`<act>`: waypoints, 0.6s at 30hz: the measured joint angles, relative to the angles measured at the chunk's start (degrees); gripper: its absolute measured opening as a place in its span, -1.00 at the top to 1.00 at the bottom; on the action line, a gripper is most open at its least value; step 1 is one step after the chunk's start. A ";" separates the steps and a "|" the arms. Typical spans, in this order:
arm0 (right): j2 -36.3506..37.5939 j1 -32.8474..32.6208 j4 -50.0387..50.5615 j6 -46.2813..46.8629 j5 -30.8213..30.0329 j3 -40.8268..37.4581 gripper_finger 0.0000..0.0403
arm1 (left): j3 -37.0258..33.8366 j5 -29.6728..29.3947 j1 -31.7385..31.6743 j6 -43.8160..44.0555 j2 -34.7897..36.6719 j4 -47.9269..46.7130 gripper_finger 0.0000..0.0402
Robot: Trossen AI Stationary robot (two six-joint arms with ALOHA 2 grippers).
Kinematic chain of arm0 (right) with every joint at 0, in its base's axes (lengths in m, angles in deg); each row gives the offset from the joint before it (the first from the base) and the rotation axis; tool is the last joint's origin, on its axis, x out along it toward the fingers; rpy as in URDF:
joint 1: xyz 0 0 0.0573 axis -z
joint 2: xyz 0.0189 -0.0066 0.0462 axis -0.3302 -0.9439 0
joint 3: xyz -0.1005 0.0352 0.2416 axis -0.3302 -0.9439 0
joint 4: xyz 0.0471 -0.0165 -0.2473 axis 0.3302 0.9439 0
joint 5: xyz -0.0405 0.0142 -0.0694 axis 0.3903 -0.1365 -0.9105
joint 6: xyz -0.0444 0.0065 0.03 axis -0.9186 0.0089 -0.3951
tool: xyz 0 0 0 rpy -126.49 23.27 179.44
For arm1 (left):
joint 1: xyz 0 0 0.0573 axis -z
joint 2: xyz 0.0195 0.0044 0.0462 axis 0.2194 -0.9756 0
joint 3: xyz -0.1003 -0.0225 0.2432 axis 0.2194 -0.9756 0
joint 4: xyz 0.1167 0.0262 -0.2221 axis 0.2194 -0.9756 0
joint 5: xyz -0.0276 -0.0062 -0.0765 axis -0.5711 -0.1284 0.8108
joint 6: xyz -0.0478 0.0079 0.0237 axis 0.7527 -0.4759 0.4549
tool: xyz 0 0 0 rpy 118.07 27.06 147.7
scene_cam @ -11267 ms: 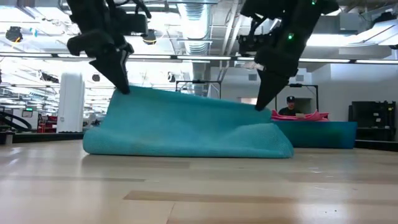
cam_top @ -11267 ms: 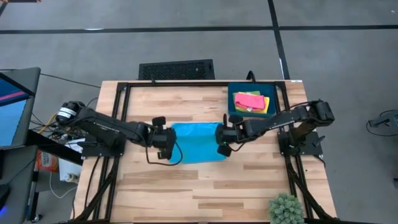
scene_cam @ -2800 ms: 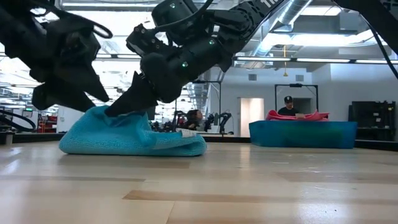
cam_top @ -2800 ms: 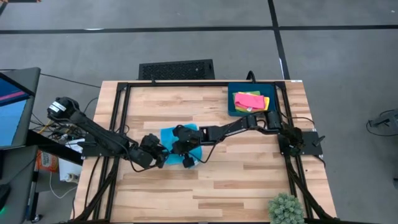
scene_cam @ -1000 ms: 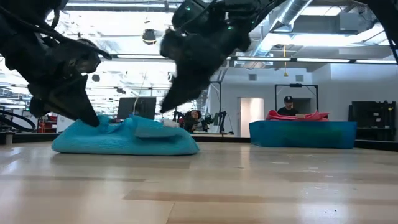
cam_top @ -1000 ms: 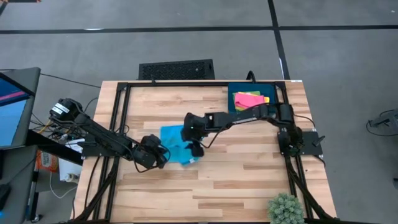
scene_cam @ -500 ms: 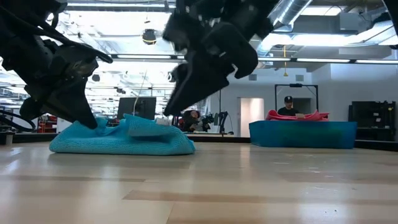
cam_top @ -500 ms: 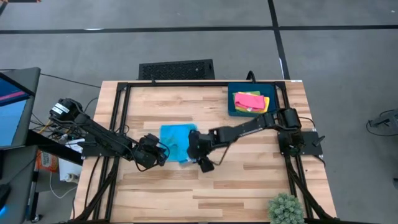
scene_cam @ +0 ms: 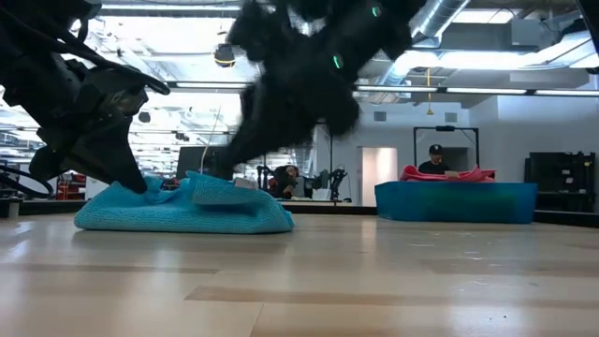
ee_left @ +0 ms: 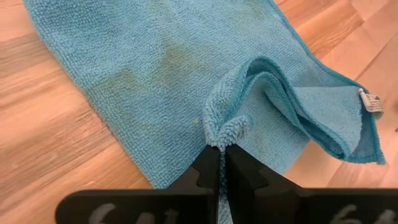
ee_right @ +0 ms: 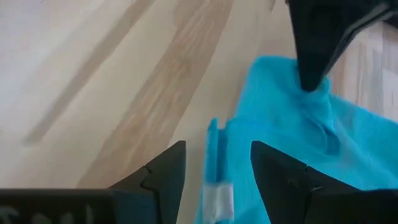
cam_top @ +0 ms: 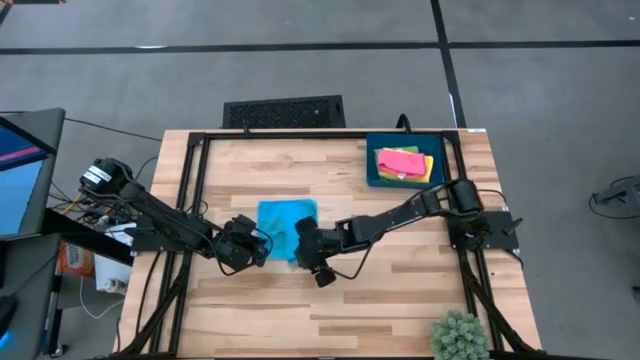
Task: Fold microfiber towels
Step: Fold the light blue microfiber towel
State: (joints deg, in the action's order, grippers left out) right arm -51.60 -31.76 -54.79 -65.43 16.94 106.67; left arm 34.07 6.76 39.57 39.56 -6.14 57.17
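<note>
Wooden table (cam_top: 400, 290); blue towel (cam_top: 285, 226) folded; dark tray (cam_top: 376, 172) at corner.

Sky-blue towel (cam_top: 287, 226); pink towel (cam_top: 399, 161); dark blue tray (cam_top: 375, 176).

Blue towel (ee_right: 292, 137) on wooden table (ee_right: 93, 81), spread fingers (ee_right: 168, 168) near its corner
</note>
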 joint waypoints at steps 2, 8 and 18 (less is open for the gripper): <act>-1.68 -0.58 -0.71 -0.18 -1.40 -0.21 -0.02 | 0.00 0.00 0.00 0.19 0.00 0.10 1.00; -4.12 -2.70 -3.57 -1.08 -9.87 -0.15 -0.01 | 0.00 0.02 0.00 0.19 0.00 0.79 1.00; -4.61 -1.60 -4.41 -0.40 -10.59 -0.13 0.10 | 0.00 0.07 0.00 0.20 0.00 1.05 1.00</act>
State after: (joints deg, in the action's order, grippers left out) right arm -56.21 -33.37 -59.20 -65.83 6.35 106.55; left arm 34.07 6.82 39.57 39.76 -6.14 58.22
